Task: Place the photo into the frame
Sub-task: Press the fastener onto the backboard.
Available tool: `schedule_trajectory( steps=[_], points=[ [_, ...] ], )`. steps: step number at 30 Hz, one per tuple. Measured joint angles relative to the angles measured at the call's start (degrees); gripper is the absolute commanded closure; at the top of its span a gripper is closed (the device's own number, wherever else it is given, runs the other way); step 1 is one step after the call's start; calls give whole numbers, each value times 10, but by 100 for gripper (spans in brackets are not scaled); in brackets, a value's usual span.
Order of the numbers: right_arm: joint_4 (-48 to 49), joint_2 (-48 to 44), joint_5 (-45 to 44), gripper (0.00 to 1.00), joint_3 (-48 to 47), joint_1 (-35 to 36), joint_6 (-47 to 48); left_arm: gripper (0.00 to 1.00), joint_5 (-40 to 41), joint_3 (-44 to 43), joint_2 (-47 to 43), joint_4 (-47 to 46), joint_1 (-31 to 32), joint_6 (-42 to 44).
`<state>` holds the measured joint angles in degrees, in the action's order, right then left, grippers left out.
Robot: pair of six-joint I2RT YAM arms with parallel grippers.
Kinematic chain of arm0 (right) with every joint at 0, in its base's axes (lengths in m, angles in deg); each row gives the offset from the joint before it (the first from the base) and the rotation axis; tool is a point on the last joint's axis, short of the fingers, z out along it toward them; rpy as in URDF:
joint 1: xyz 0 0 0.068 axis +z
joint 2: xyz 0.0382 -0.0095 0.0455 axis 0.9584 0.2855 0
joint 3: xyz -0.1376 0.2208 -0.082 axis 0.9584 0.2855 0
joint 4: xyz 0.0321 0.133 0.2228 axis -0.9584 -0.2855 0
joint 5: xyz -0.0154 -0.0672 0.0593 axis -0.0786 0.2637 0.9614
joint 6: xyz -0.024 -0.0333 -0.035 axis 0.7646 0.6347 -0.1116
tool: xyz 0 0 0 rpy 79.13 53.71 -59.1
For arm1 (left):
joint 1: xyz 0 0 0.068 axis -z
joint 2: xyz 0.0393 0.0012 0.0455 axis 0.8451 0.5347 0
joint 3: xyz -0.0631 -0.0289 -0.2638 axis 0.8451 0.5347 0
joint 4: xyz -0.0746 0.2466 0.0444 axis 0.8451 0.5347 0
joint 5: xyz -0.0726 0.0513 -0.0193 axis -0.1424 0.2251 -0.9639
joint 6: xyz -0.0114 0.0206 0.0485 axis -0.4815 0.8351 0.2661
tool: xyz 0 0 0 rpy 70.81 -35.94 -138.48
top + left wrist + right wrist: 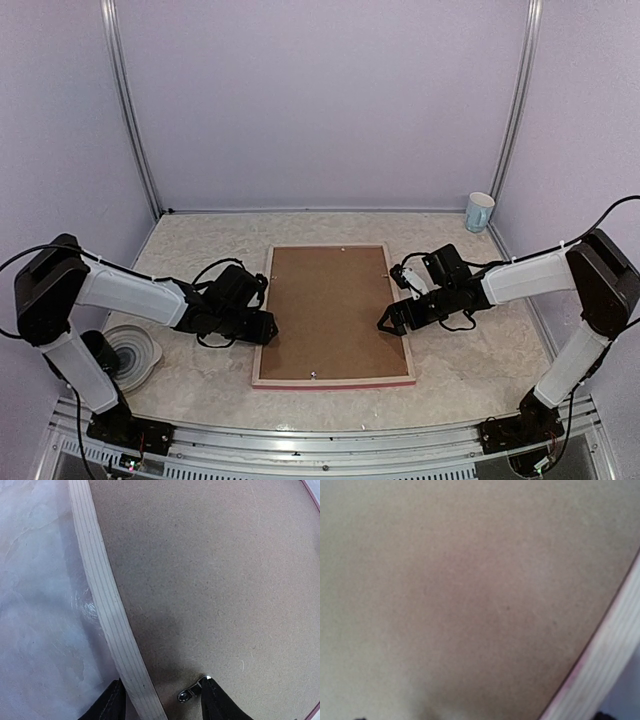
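The left gripper [159, 700] sat low at the left side of the frame [107, 610], its jaws partly apart and clamped on nothing. One finger stood over the table [35, 605] just outside the frame's pale wooden side. The other finger [217, 702] stood inside the frame over the brown backing board [210, 580], its tip touching a small metal tab [186, 695]. The right gripper [388, 322] hung at the frame's right side with its jaws spread wide and nothing held. Its own camera was too close and blurred to show more than brown board and a strip of pale, pink-edged wood.

The frame lay face down, pale back upward, with its pink edge showing along the near side. The backing board sat inside the frame and filled the opening. The photo showed in none of the views: not beside the frame, not in either gripper. It may have lain under the board, but that could not be told.

If the photo was under the board, the loading looked done. What remained was, by my judgement, securing the tabs around the frame, and the left finger was already at one of them. If the photo was not there, nearly all the work remained: tabs turned aside, board lifted out, photo laid in, board put back.

A cup [480, 212] stood well beyond the frame's far right corner, apart from both grippers.
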<state>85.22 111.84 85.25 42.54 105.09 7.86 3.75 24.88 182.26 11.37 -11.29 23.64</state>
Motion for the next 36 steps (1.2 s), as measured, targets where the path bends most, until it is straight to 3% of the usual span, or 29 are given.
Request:
schedule_trajectory(
  steps=[22, 29, 36],
  points=[
    [0, 0, 0, 1, 0, 0, 0, 60, 21, -4, 9, -8, 3, -15],
    [0, 0, 0, 1, 0, 0, 0, 60, 26, -4, 12, -10, 4, -16],
    [0, 0, 0, 1, 0, 0, 0, 51, 36, -4, 7, -9, 6, -20]
  ],
)
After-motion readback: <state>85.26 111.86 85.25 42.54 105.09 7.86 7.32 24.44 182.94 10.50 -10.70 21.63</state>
